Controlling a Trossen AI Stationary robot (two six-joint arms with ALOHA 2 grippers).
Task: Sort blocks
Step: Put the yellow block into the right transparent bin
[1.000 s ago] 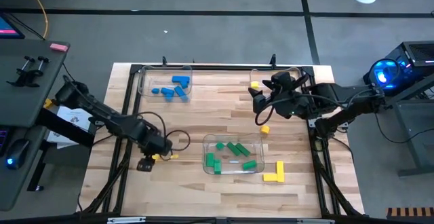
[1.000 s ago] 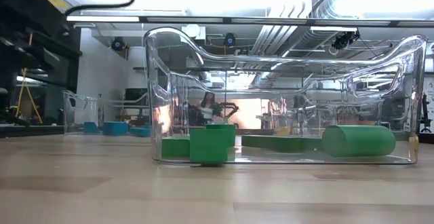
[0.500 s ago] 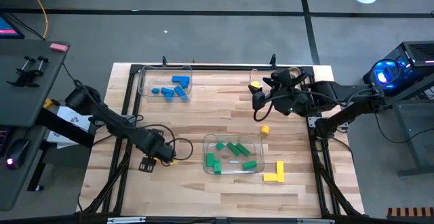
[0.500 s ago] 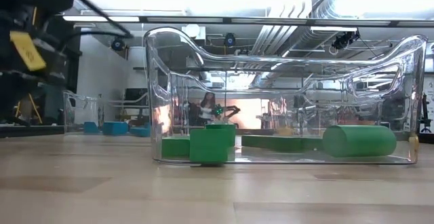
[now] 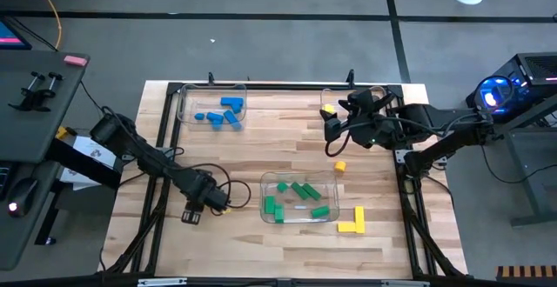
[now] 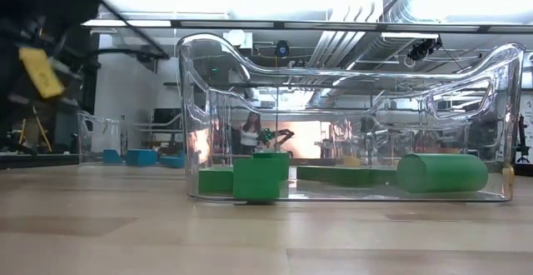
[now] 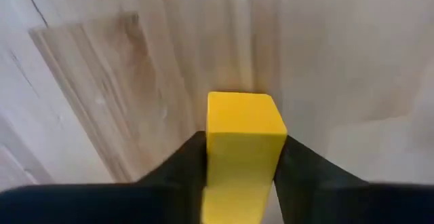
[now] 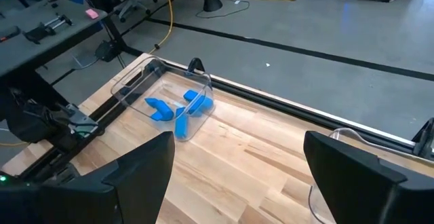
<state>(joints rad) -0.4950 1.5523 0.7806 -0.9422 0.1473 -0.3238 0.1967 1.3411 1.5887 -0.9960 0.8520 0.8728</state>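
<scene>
Yellow block (image 7: 244,142) sat clamped between the left tool's (image 5: 219,203) fingers (image 7: 183,166), near the table's (image 5: 235,156) front-left area, beside the tray (image 5: 300,198) of green blocks (image 5: 305,191). Right tool (image 5: 335,135) hung with fingers wide, empty, near the back-right corner. Blue blocks (image 5: 222,115) lay in the back-left tray (image 5: 187,104).

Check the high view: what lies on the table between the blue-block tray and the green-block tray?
Nothing. In the high view the stretch from the blue-block tray to the green-block tray is bare wood; the left gripper sits off to the side, beside the green-block tray.
</scene>
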